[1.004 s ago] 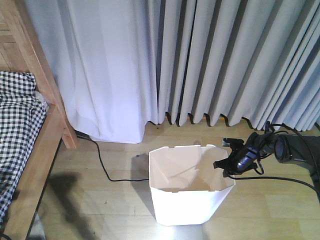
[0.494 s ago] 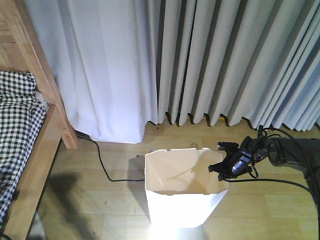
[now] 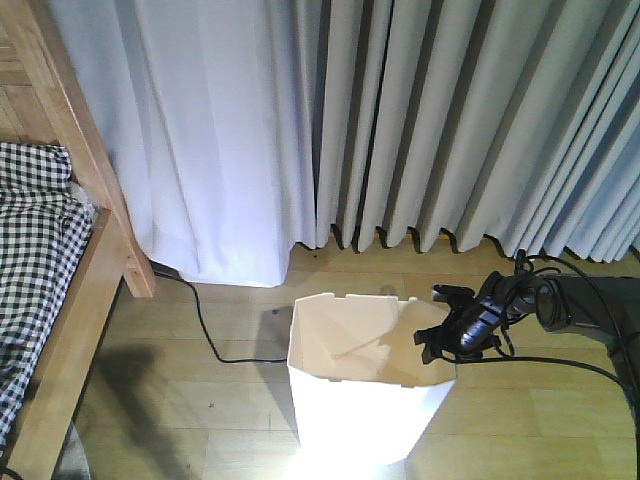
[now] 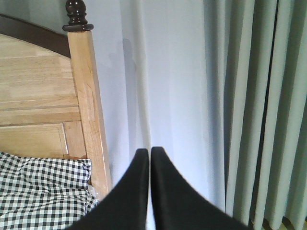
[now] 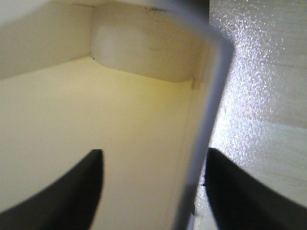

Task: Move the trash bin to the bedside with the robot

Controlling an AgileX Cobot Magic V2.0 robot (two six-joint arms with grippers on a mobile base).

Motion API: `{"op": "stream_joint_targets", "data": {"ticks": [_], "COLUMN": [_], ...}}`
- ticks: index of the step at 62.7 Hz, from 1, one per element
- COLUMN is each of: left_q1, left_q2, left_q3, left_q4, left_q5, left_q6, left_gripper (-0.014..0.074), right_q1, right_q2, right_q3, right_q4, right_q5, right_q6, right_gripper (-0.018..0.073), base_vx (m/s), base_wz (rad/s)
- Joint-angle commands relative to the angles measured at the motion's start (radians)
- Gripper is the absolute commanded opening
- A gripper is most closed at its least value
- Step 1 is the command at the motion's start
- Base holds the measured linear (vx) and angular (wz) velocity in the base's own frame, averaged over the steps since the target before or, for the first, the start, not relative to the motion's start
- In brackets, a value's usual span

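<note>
The white trash bin (image 3: pixel 360 415) stands on the wooden floor below the curtain, right of the bed. My right gripper (image 3: pixel 432 316) is open at the bin's right rim. In the right wrist view its two black fingers straddle the thin bin wall (image 5: pixel 207 110), one inside the cream interior and one outside against the wall; right gripper (image 5: pixel 154 154). The bedside shows at the left as a wooden rail (image 3: pixel 70 340) with checked bedding (image 3: pixel 30 230). My left gripper (image 4: pixel 146 151) is shut on nothing, facing the bed post (image 4: pixel 86 105) and the bedding (image 4: pixel 38 191).
Grey and white curtains (image 3: pixel 400 120) hang down to the floor behind the bin. A black cable (image 3: pixel 205 335) runs across the floor between the bed post and the bin. More black cables (image 3: pixel 580 365) trail from my right arm.
The trash bin has slid a little to the left, toward the bed, with my right gripper moving left along with its rim. The left gripper looks unchanged.
</note>
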Motion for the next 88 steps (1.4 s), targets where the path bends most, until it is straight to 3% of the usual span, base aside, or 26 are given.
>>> {"op": "stream_joint_targets", "data": {"ticks": [1, 32, 42, 51, 62, 88], "left_q1": [-0.006, -0.006, -0.006, -0.006, -0.006, -0.006], "left_q2": [-0.006, -0.006, -0.006, -0.006, -0.006, -0.006], "left_q3": [0.012, 0.012, 0.012, 0.012, 0.012, 0.012], "left_q4": [-0.009, -0.009, -0.009, -0.009, -0.009, -0.009], "left_q5": [-0.075, -0.075, -0.075, -0.075, -0.075, -0.075], "left_q6": [-0.014, -0.014, -0.014, -0.014, -0.014, -0.014], "left_gripper": [-0.0006, -0.0006, -0.0006, -0.0006, -0.0006, -0.0006], "right_q1": [-0.001, -0.011, -0.01, -0.008, -0.01, -0.01], "right_q2": [-0.071, -0.156, -0.3, -0.476, -0.685, -1.392], "right_q3": [-0.018, 0.031, 0.298, 0.556, 0.768, 1.155], "right_q4": [-0.011, -0.034, 0.065, 0.16, 0.179, 0.19], "right_q5": [-0.001, 0.027, -0.194, -0.386, -0.412, -0.442], "right_q6": [-0.002, 0.001, -0.039, -0.178, -0.305, -0.306], "right_gripper": [0.0533, 0.053, 0.053, 0.053, 0.053, 0.053], "base_vx": [0.0, 0.0, 0.0, 0.0, 0.0, 0.0], "base_wz": [0.0, 0.0, 0.0, 0.0, 0.0, 0.0]}}
